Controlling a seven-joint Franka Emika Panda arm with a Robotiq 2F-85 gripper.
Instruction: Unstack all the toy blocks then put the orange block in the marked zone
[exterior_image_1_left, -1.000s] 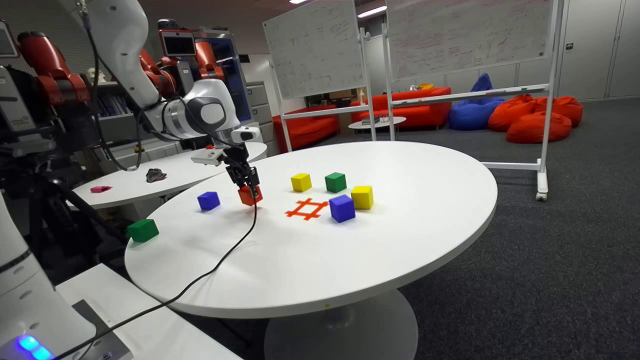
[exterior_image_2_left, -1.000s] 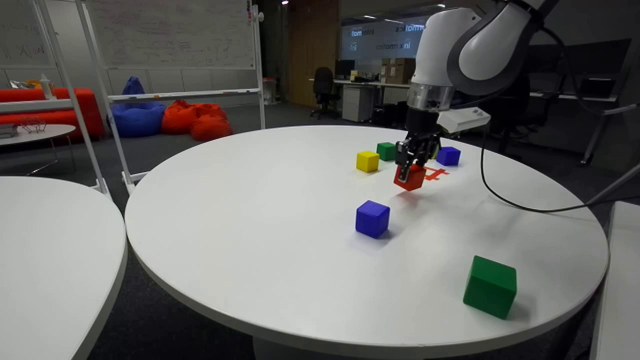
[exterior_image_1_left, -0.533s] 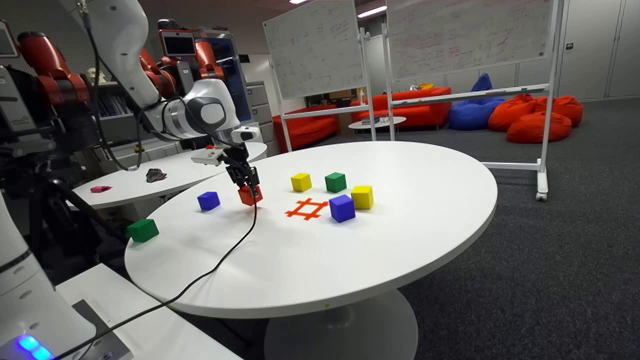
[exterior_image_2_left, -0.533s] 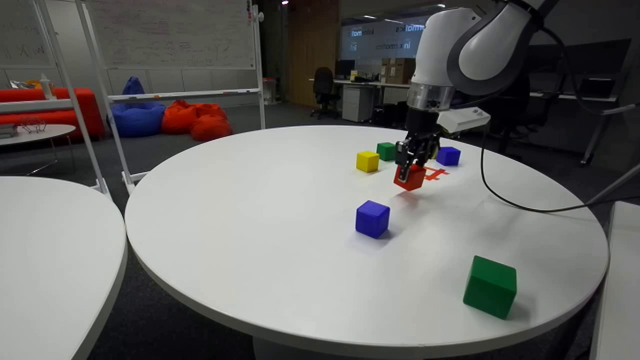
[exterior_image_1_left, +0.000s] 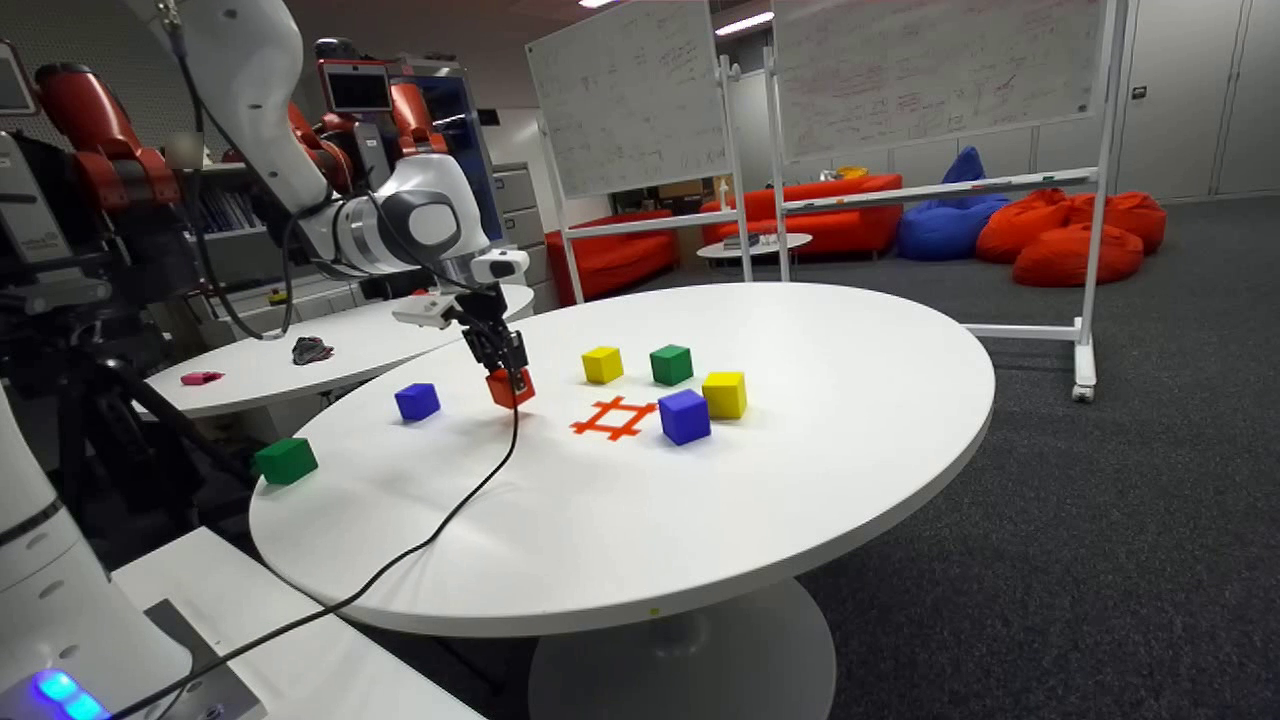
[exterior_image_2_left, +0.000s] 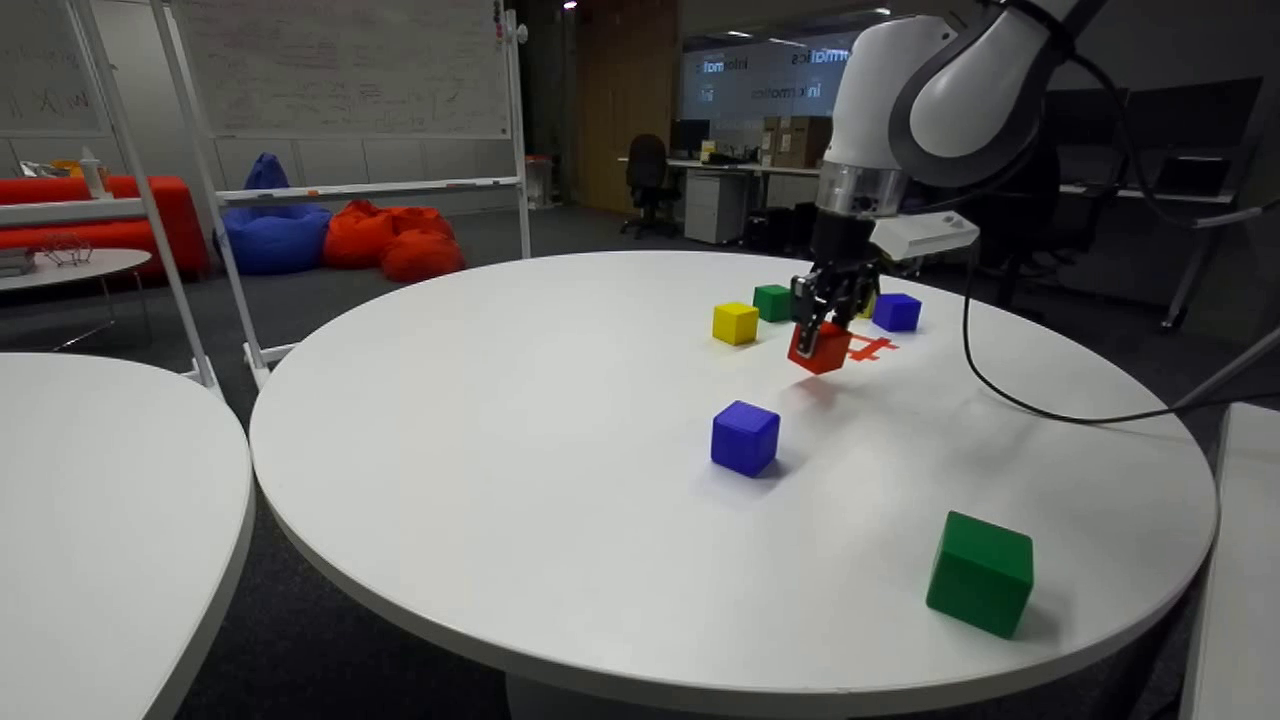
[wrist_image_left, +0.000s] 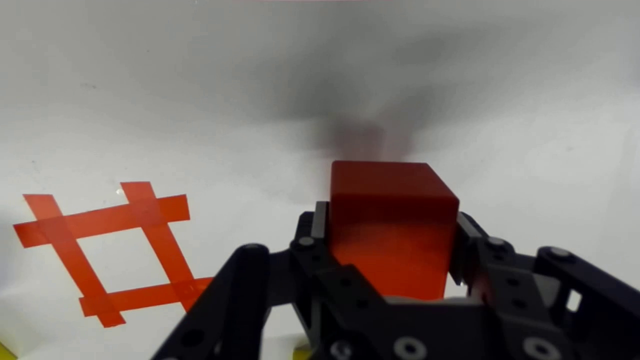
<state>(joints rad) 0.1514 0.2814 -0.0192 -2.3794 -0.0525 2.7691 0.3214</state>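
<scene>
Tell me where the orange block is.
In the wrist view, the orange block is held in the gripper, above the white table, right of the marked zone.

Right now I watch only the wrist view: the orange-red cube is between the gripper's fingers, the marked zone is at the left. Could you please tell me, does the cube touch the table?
Observer: No, in an exterior view the orange-red cube hangs above the table, with a gap below it.
Operator: Thank you. Does something stand beyond the marked zone, outside my picture?
Observer: Yes, a blue cube stands close beside it, on the side away from the gripper.
Operator: And is some cube near the table's edge?
Observer: Yes, a green cube stands near the edge.
</scene>
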